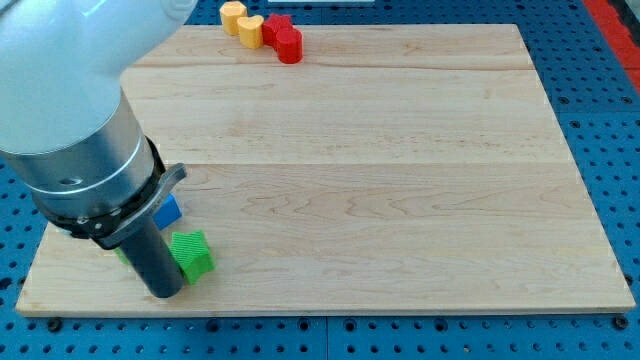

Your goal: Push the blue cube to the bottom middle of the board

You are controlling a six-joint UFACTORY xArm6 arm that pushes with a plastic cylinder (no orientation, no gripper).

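Note:
The blue cube (pixel 167 212) sits near the board's bottom left, mostly hidden behind the arm's grey body (pixel 85 165). Only its right edge shows. My tip (pixel 165 293) rests on the board just below the cube. A green star-shaped block (pixel 191 254) lies right beside the rod, touching or nearly touching it on the view's right. A sliver of another green block (pixel 121 255) shows on the rod's left.
At the view's top, two yellow blocks (pixel 241 20) and two red blocks (pixel 283 38) cluster near the wooden board's far edge (pixel 400 30). The board's bottom edge (pixel 330 308) lies close under the tip. Blue pegboard surrounds the board.

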